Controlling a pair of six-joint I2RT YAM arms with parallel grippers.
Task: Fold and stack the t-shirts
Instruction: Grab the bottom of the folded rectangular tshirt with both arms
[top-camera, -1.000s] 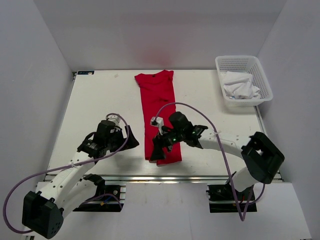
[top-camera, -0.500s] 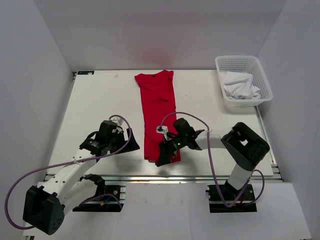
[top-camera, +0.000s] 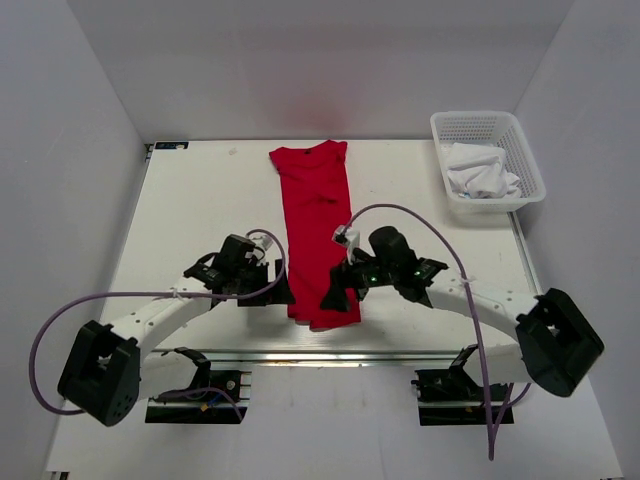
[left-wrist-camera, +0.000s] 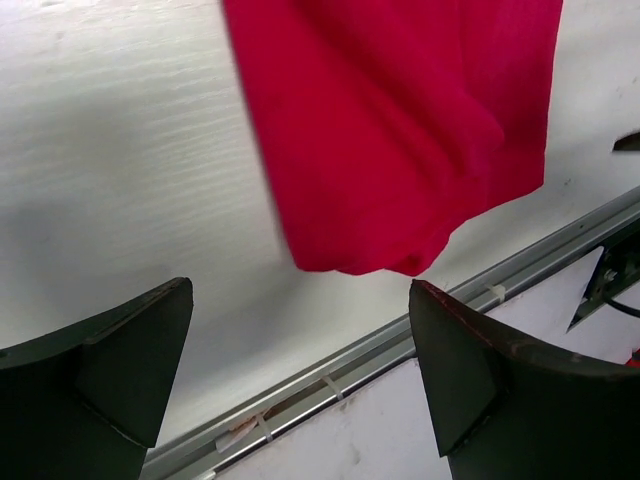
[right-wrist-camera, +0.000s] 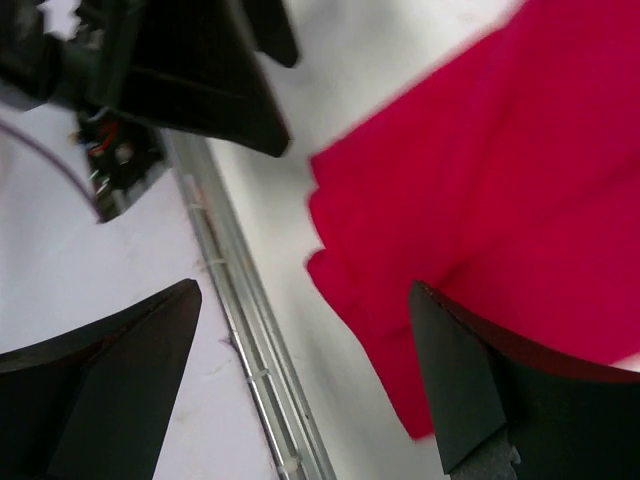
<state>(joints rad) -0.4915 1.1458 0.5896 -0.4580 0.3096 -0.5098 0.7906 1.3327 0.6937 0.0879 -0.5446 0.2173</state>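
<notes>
A bright red t-shirt (top-camera: 316, 215), folded lengthwise into a long narrow strip, lies down the middle of the table with its neck at the far end. Its near end (left-wrist-camera: 400, 130) stops just short of the table's front rail. My left gripper (top-camera: 279, 291) is open at the left side of that near end, its jaws wide with only table between them (left-wrist-camera: 300, 290). My right gripper (top-camera: 338, 297) is open over the near end's right side. In the right wrist view the shirt's corner (right-wrist-camera: 500, 150) lies between and beyond its wide jaws (right-wrist-camera: 305, 290).
A white mesh basket (top-camera: 520, 150) with white cloth (top-camera: 482, 172) in it stands at the far right. The metal front rail (left-wrist-camera: 400, 340) runs just below the shirt's near end. The left gripper's dark fingers (right-wrist-camera: 200, 70) show close by in the right wrist view.
My left gripper has moved right, up to the shirt's near end. The right arm has swung its elbow out to the right, its gripper staying at the near end. Both jaws stayed open.
</notes>
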